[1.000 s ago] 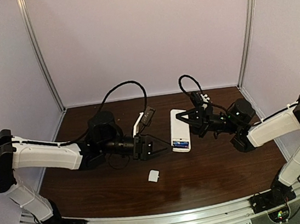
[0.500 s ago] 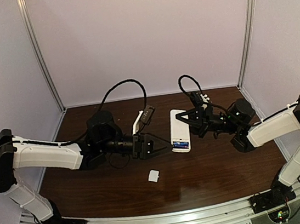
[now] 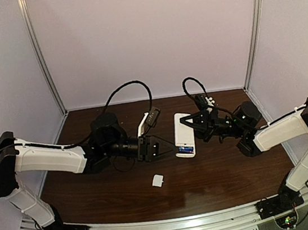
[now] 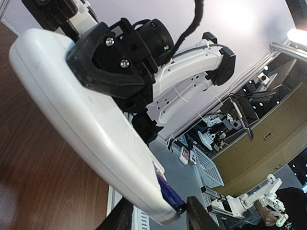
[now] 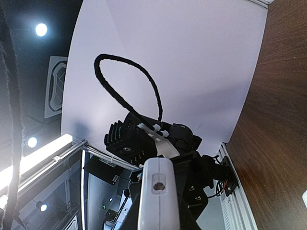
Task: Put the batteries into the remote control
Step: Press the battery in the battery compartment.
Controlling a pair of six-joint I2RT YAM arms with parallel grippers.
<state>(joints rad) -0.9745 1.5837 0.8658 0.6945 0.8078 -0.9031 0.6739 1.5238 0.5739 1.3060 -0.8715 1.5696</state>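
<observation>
The white remote control (image 3: 184,134) hangs above the table with its plain back up, and the blue batteries (image 3: 185,151) sit in the open bay at its near end. My right gripper (image 3: 193,122) is shut on the remote's far part; in the right wrist view the remote (image 5: 156,196) stands end-on between its jaws (image 5: 156,223). My left gripper (image 3: 167,147) is open at the remote's near end. In the left wrist view its fingertips (image 4: 199,215) flank the white body (image 4: 86,120) and a blue battery (image 4: 165,184) that sticks out of the bay.
A small white square cover piece (image 3: 158,180) lies on the brown table (image 3: 96,196) in front of the left gripper. Black cables loop above both wrists. Metal frame posts stand at the back corners.
My left gripper has barely moved at the remote's near end, and its jaws stand on either side of the battery bay. The right gripper and the remote have barely moved.
</observation>
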